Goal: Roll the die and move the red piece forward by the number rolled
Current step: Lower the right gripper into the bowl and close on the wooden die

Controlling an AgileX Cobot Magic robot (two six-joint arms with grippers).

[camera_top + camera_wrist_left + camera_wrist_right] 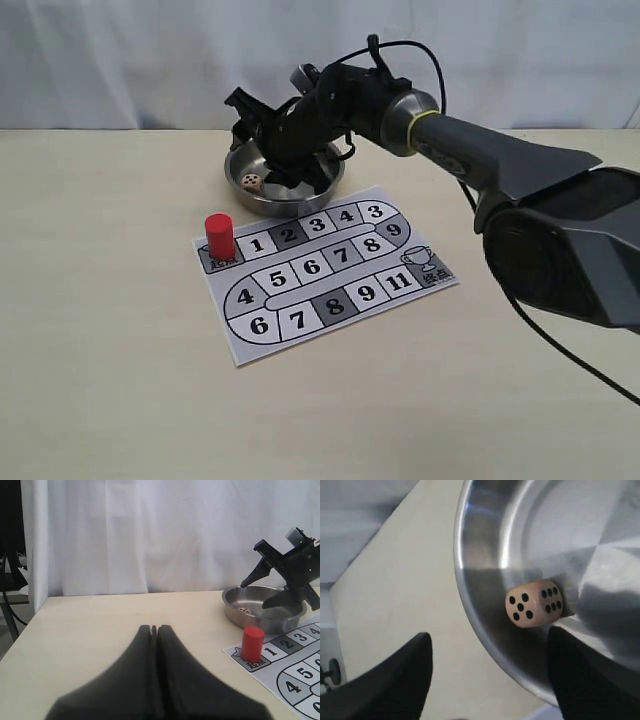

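Note:
The pale die [253, 181] lies inside the steel bowl [285, 206], near its left wall. In the right wrist view the die [534, 603] shows a five-pip face, with a six-pip face beside it. My right gripper [265, 150] hangs open just above the bowl; its two fingers straddle the bowl's rim [485, 617] and hold nothing. On the start square of the paper board [320, 270], next to square 1, the red piece [220, 236] stands upright. My left gripper [154, 628] is shut and empty, high over bare table, left of the red piece [253, 643].
The numbered board lies flat in front of the bowl, its trophy square at the right end [428, 264]. A white curtain [120, 60] backs the table. The right arm [480, 150] reaches in from the right above the board's far corner.

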